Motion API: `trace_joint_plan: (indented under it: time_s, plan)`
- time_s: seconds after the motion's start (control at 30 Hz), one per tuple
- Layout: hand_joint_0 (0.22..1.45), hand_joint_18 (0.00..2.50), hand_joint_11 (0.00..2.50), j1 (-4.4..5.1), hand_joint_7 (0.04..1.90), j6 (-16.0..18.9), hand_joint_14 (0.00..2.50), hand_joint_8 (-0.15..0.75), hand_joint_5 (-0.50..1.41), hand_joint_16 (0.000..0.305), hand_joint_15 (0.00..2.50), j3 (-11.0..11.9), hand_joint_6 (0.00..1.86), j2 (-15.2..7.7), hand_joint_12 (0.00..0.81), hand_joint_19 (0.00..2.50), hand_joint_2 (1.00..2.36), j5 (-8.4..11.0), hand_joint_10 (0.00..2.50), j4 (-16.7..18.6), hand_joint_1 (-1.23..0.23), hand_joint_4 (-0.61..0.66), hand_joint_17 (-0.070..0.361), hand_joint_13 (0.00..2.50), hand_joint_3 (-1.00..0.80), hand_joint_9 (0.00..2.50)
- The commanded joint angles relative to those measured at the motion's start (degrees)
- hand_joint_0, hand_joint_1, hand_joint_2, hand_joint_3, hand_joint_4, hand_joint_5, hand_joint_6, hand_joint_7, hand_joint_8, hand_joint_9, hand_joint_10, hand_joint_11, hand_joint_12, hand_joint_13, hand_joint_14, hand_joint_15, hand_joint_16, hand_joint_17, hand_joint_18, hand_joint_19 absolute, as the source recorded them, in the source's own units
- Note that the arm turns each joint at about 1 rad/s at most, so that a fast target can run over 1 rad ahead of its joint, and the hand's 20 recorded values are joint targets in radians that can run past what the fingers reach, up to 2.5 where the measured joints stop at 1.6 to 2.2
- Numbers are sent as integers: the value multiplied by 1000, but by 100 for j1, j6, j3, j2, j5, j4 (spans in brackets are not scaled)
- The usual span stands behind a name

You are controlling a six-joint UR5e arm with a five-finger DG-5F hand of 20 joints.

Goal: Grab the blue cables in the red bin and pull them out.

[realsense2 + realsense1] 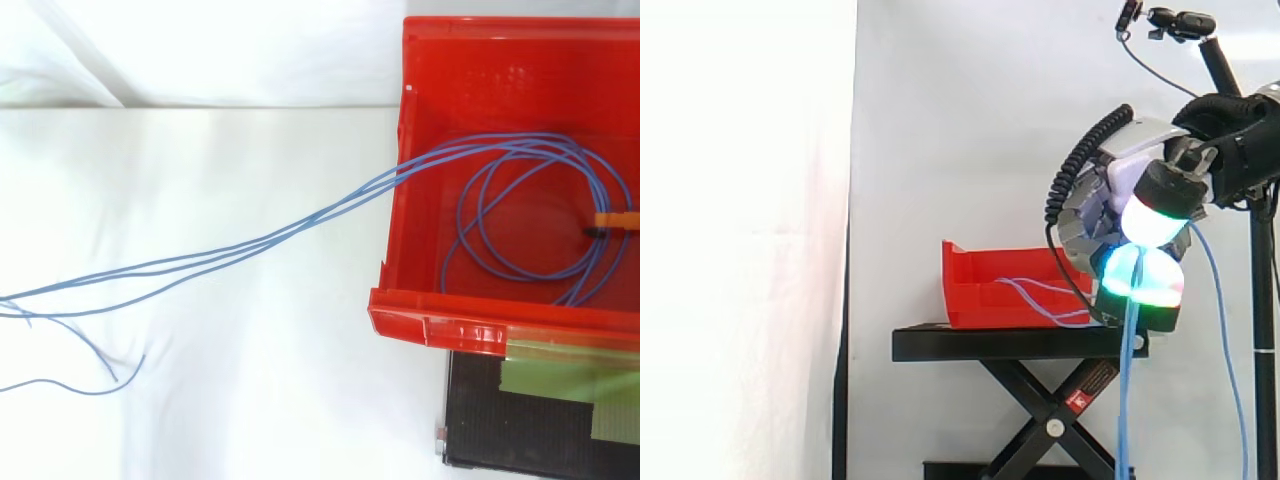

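White curtain | hand pinches blue cables (side) | loops in red bin (top)

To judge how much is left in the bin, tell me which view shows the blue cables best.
Top view: the blue cables loop inside the red bin and trail out over its wall. The side view shows a few strands in the bin and more hanging from the hand.

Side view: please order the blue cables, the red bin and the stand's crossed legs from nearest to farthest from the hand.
1. Blue cables: in the hand, hanging below.
2. Red bin: just left.
3. Crossed legs: lower left, under the bin.
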Motion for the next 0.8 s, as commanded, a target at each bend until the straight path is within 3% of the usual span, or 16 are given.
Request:
trace_joint_plan:
  time_s: [0.0, 0.2, 0.5, 0.77]
  plan:
    - [930, 774, 1259, 2, 595, 26, 1688, 293, 518, 40, 1172, -1, 823, -1, 321, 1174, 1024, 0, 1997, 1, -974, 178, 89, 948, -425, 678]
    - [925, 750, 1245, 2, 600, 26, 1673, 292, 501, 40, 1177, -1, 800, -1, 323, 1171, 1021, 0, 2005, 10, -981, 176, 90, 931, -501, 670]
    - [838, 750, 1211, 2, 637, 193, 1667, 295, 603, 39, 1160, 8, 734, -1, 321, 1184, 1000, 0, 2029, 133, -941, 179, 89, 940, -996, 689]
    - [794, 772, 1213, 2, 666, 220, 1677, 305, 676, 40, 1145, 8, 684, -1, 329, 1174, 1000, -9, 2029, 142, -890, 177, 90, 957, -1000, 728]
